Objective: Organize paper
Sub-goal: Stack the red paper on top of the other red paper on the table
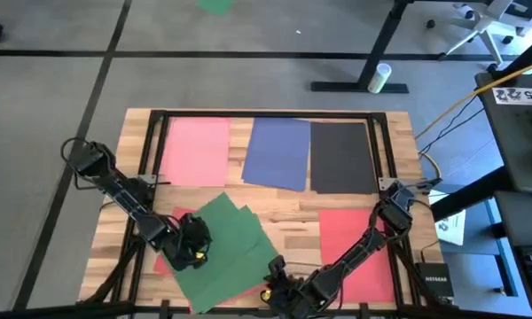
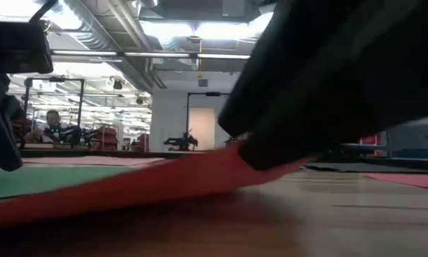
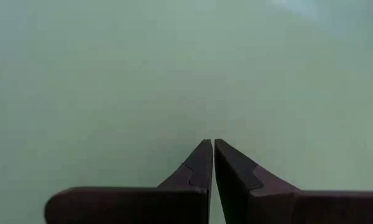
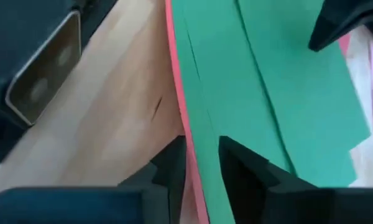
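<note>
My right gripper (image 4: 202, 168) straddles the near edge of the green sheets (image 1: 222, 248) and the red sheet (image 4: 185, 124) under them, left gripper (image 3: 212, 152) closed, pressing on green: risk is pulling while pinned, tearing or fanning the stack.

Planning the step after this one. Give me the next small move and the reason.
Probably lift the right gripper slightly: its fingers straddle the edges of the green sheets and a red sheet, while the left gripper presses shut on the green.
</note>
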`<state>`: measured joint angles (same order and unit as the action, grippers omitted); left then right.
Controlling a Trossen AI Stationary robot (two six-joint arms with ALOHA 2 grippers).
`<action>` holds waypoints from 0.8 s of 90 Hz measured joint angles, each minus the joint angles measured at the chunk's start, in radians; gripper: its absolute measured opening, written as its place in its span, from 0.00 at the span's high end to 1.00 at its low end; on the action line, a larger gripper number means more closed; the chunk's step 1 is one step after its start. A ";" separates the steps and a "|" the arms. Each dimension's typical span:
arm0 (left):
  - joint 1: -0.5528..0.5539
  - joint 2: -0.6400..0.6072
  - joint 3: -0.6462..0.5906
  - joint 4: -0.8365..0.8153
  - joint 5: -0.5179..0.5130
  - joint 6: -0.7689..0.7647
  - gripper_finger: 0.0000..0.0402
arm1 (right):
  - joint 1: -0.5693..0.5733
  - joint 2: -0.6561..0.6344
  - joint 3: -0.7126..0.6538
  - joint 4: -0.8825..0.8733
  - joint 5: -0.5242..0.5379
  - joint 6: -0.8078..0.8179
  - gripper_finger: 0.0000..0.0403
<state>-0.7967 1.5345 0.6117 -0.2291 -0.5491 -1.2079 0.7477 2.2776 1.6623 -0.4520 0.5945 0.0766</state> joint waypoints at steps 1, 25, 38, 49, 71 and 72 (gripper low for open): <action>0.000 0.002 0.000 0.000 0.001 0.000 1.00 | 0.000 0.000 -0.001 -0.001 -0.003 0.003 0.79; 0.005 0.065 0.004 0.024 0.013 -0.026 1.00 | 0.005 -0.001 -0.022 0.001 -0.019 0.021 0.98; 0.005 0.066 0.003 0.058 0.021 -0.008 1.00 | 0.012 -0.001 -0.022 0.002 -0.019 0.024 0.99; 0.005 0.067 0.003 0.066 0.024 0.003 1.00 | 0.016 -0.001 -0.022 0.010 -0.019 0.025 1.00; 0.005 0.067 0.002 0.064 0.029 0.001 1.00 | 0.023 -0.001 0.002 0.029 -0.012 0.021 1.00; 0.006 0.068 0.002 0.064 0.029 0.001 1.00 | 0.025 -0.001 0.005 0.029 -0.012 0.020 1.00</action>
<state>-0.7911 1.6022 0.6140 -0.1646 -0.5201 -1.2072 0.7726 2.2765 1.6676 -0.4227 0.5827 0.0970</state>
